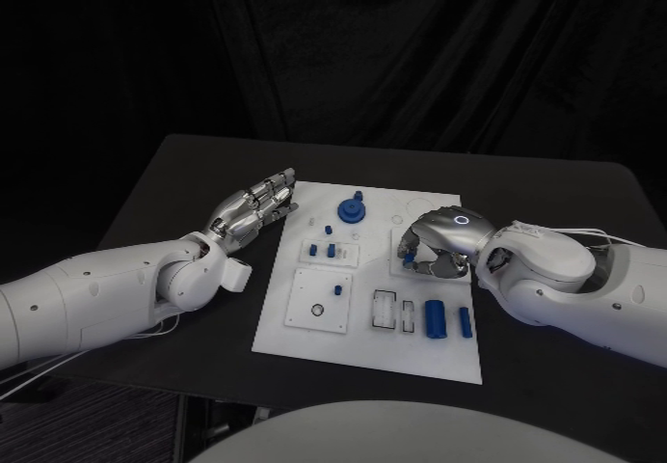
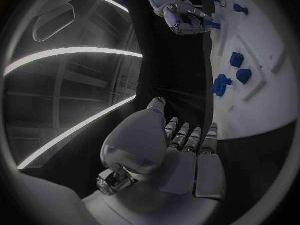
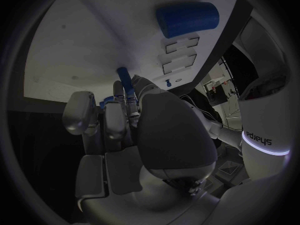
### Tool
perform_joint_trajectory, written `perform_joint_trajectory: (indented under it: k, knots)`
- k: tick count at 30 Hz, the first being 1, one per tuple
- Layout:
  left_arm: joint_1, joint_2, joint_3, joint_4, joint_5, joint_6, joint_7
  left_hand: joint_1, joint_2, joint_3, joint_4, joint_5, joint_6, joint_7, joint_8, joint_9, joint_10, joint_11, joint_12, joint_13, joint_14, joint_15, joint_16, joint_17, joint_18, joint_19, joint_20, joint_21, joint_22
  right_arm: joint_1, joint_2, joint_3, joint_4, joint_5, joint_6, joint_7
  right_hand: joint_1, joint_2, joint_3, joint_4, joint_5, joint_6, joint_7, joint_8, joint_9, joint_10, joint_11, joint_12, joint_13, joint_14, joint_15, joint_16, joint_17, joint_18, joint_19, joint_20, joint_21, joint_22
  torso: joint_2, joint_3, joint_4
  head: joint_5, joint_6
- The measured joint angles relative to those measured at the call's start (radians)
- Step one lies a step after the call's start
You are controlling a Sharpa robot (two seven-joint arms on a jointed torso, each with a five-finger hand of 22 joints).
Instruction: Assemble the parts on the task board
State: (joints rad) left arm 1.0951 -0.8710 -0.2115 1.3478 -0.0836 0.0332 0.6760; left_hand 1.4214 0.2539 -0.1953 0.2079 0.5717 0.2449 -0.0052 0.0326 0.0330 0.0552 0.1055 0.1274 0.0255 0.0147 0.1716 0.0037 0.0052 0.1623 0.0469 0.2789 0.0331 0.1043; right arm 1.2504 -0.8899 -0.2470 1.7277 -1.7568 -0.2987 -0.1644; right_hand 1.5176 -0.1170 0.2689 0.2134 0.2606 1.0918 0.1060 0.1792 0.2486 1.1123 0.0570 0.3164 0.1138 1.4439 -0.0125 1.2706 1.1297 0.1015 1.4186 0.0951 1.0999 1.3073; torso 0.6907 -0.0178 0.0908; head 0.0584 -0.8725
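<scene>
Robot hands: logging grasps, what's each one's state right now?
Left robot hand: open, empty, beside the board.
Right robot hand: holding a blue part.

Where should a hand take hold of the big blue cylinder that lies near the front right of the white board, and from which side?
Probably at its middle, from above. The blue cylinder lies flat on the task board, its long axis running near to far, with free space on both long sides, though a thinner blue bar lies close on its right.
</scene>
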Motion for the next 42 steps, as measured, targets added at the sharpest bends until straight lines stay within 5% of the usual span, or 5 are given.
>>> perform_joint_trajectory:
  k: [6, 13, 19, 21, 42]
  knots:
    - [-0.001, -0.001, 0.0, 0.0, 0.0, 0.001, -0.001, 0.008, 0.0, 0.0, -0.005, 0.005, 0.0, 0.0, 0.0, 0.0, 0.0, 0.0, 0.0, 0.0, 0.0, 0.0, 0.0, 0.0, 0.0, 0.0, 0.0, 0.0, 0.0, 0.006, -0.019, 0.0, 0.053, 0.008, -0.029, 0.001, 0.019, -0.005, 0.003, -0.025, 0.022, 0.033, -0.003, 0.029, 0.007, 0.033, -0.009, -0.009, 0.001, 0.009, -0.009, 0.0, 0.009, 0.0, 0.006, -0.006, 0.015, 0.0, 0.0, -0.0001, 0.0, 0.006, 0.0]
    - [-0.001, 0.0, 0.0, -0.003, 0.0, 0.001, -0.002, 0.008, 0.0, 0.0, -0.005, 0.011, 0.0, 0.0, 0.0, 0.0, 0.0, 0.0, 0.0, 0.0, 0.0, 0.0, 0.0, 0.0, 0.0, 0.0, 0.0, 0.0, 0.0, 0.045, -0.009, 0.001, 0.126, 0.016, -0.046, 0.004, 0.032, 0.005, 0.011, -0.044, 0.001, 0.031, -0.001, 0.031, 0.007, 0.046, 0.003, -0.016, 0.001, 0.012, -0.012, 0.0, 0.006, 0.0, 0.006, -0.013, 0.015, 0.001, 0.0, -0.0008, 0.0004, 0.013, 0.0]
    - [-0.001, 0.006, 0.0, -0.005, 0.0, 0.002, -0.003, 0.008, 0.0, 0.003, -0.008, 0.011, 0.004, 0.004, 0.0, 0.0, 0.0, 0.0, 0.0, 0.0, 0.0, 0.0, 0.0, 0.0, 0.0, 0.0, 0.0, 0.0, 0.0, 0.057, 0.05, 0.001, 0.153, 0.019, -0.049, 0.009, 0.038, 0.012, 0.008, -0.047, -0.026, 0.027, 0.003, 0.027, 0.02, 0.046, 0.003, -0.02, 0.006, 0.012, -0.012, 0.0, 0.005, 0.0, 0.006, -0.013, 0.015, 0.001, 0.0, -0.0017, 0.0012, 0.018, 0.0]
    - [-0.001, 0.007, 0.0, -0.005, 0.0, 0.002, -0.003, 0.008, 0.0, 0.003, -0.008, 0.011, 0.0, 0.007, 0.0, 0.0, 0.0, 0.0, 0.0, 0.0, 0.0, 0.0, 0.0, 0.0, 0.0, 0.0, 0.0, 0.0, 0.0, 0.057, 0.076, 0.001, 0.152, 0.019, -0.048, 0.012, 0.041, 0.014, 0.008, -0.047, -0.038, 0.015, 0.004, 0.019, 0.055, 0.046, 0.003, -0.026, 0.006, 0.012, -0.012, 0.0, 0.003, 0.0, 0.006, -0.013, 0.015, 0.001, 0.001, -0.0017, 0.0016, 0.019, 0.0]
    - [-0.002, 0.017, 0.0, -0.008, 0.0, 0.003, -0.005, 0.008, 0.0, 0.003, -0.008, 0.011, 0.0, 0.007, 0.0, 0.0, 0.0, 0.0, 0.0, 0.0, 0.0, 0.0, 0.0, 0.0, 0.0, 0.0, 0.0, 0.0, 0.0, -0.054, 0.292, 0.0, 0.02, -0.097, -0.013, 0.069, 0.052, 0.018, 0.011, -0.05, -0.108, 0.008, 0.004, 0.004, 0.076, 0.05, 0.007, -0.05, 0.008, 0.012, -0.012, -0.008, -0.005, 0.0, 0.006, -0.013, 0.011, 0.0, 0.002, -0.0021, 0.0015, 0.05, 0.0]
